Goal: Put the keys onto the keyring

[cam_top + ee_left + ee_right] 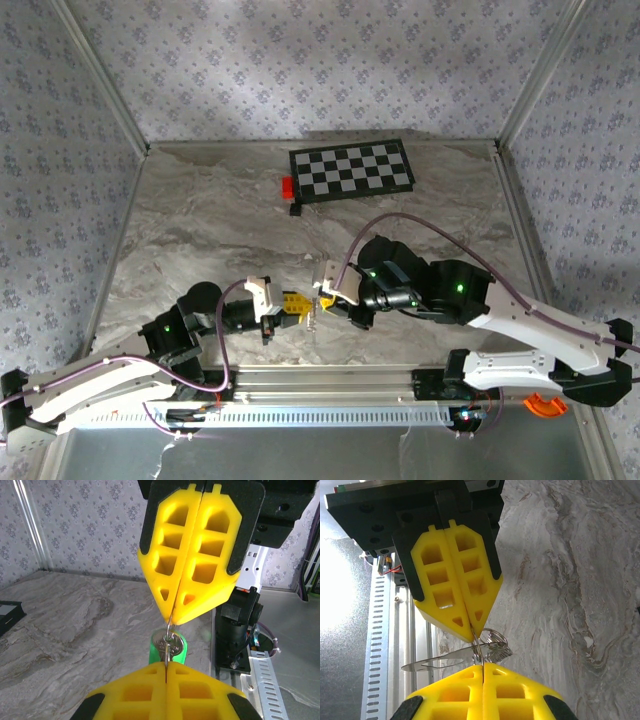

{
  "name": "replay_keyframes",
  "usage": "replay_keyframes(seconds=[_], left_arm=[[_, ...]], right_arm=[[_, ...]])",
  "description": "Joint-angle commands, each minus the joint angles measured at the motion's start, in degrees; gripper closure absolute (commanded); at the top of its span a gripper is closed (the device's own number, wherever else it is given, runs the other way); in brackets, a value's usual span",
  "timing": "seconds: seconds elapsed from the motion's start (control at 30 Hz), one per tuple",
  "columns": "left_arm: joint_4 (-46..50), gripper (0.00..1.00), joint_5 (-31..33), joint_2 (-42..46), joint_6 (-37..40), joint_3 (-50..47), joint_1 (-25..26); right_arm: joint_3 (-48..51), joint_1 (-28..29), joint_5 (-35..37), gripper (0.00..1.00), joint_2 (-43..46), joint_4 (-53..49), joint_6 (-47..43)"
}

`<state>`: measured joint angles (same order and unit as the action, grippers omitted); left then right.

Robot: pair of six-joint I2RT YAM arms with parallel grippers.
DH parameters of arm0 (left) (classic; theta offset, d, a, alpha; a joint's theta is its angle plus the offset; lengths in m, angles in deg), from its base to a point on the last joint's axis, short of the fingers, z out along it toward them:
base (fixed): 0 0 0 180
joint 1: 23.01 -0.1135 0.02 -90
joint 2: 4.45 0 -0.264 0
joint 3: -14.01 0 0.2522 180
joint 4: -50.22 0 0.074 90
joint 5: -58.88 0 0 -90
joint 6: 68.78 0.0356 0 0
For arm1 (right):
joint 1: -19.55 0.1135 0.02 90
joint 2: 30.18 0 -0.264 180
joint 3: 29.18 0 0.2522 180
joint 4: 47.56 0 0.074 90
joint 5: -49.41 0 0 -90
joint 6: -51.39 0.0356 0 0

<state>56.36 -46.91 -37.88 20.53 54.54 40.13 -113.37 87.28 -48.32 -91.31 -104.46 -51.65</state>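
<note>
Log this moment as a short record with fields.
left gripper: shut, pinching the keyring
right gripper: shut on the same keyring, tip to tip with the left
key: flat, sticking out sideways between the tips
green tag: just behind the ring
table: marble; checkerboard and red block at the far edge

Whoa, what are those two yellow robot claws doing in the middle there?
The left gripper and right gripper meet tip to tip over the grey marble table, both shut on a thin grey metal keyring with a green tag. A flat silvery key sticks out beside it; whether it is threaded on, I cannot tell.
</note>
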Motion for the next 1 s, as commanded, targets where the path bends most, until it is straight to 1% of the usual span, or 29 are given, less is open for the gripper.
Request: replay_keyframes(seconds=[0.0,0.57,0.97], left_arm=[[-2.8,1.00,-0.3,1.0,-0.4,0.4,0.3],[-3.0,1.00,-0.4,1.2,-0.1,0.4,0.3],[-2.6,1.00,-0.4,1.5,0.0,0.5,0.3]], right_arm=[[0.4,-0.2,0.2,1.00,0.0,0.5,0.6],[0.4,-0.5,-1.8,1.00,-0.7,1.3,0.8],[0.2,-0.7,-1.6,1.00,-0.9,1.9,0.3]])
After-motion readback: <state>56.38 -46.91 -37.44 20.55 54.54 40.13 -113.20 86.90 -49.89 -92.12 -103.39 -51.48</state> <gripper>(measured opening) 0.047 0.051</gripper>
